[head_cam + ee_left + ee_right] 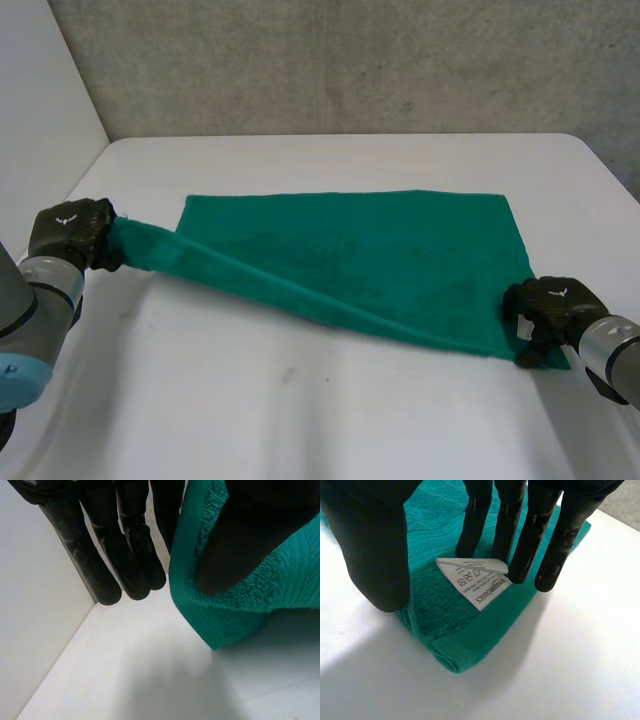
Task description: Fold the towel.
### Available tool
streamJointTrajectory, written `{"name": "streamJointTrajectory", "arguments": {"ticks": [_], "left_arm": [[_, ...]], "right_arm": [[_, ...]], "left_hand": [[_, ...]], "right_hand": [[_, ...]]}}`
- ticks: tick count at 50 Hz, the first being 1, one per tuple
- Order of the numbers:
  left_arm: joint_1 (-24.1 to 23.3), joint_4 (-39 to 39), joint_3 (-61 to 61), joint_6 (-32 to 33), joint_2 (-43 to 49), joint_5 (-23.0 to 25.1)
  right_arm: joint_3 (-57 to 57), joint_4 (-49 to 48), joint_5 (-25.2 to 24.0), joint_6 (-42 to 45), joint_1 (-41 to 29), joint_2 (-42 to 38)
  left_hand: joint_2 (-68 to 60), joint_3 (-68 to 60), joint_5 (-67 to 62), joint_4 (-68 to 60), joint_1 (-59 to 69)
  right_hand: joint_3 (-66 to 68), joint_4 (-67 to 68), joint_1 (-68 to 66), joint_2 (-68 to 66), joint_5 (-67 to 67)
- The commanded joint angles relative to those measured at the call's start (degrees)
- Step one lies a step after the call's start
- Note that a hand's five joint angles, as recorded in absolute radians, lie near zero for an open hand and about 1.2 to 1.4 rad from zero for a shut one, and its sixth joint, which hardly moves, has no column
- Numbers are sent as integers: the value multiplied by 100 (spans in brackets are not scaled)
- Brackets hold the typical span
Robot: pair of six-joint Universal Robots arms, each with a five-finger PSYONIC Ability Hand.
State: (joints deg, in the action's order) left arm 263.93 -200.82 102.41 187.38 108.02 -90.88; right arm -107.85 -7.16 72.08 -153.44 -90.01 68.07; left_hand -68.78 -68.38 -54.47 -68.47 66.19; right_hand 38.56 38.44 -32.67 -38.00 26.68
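A green towel (350, 250) lies spread on the white table (300, 400). Its near left corner is lifted and stretched out to the left, where my left hand (72, 232) holds it. In the left wrist view the thumb (250, 530) pinches that towel corner (290, 580) while the other fingers (125, 555) stay straight beside it. My right hand (550, 305) is at the towel's near right corner. There its straight fingers (520, 545) touch the towel (450, 625) by a white care label (475, 580). The thumb (375, 545) stands apart, just off the towel's edge.
A grey wall (350, 60) runs behind the table's far edge. Bare tabletop lies in front of the towel and to both sides.
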Motion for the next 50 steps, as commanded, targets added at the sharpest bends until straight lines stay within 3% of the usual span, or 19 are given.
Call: {"name": "streamJointTrajectory", "arguments": {"ticks": [1,9,15,27,50], "left_arm": [[0,-1,16,0,-8,0],[0,7,33,0,0,0],[0,7,34,0,0,0],[-17,7,69,0,0,0],[-9,-10,51,0,18,0]], "right_arm": [[221,-75,166,-2,-8,-154],[370,-119,271,-11,-16,-154],[414,-198,306,-81,-16,-154],[11,-48,306,-46,-17,39],[-78,-127,262,-20,36,39]], "left_hand": [[-1122,-1162,-1553,-1153,1381],[-1122,-1162,-1553,-1153,1381],[-1122,-1162,-1553,-1153,1381],[-1122,-1162,-1553,-1153,1381],[-1122,-1162,-1553,-1153,1381]], "right_hand": [[785,797,-1375,-842,974],[1272,1284,-1862,-1328,1460],[2971,2983,-3561,-3028,3160],[418,430,-1007,-474,606],[768,780,-1358,-824,956]]}}
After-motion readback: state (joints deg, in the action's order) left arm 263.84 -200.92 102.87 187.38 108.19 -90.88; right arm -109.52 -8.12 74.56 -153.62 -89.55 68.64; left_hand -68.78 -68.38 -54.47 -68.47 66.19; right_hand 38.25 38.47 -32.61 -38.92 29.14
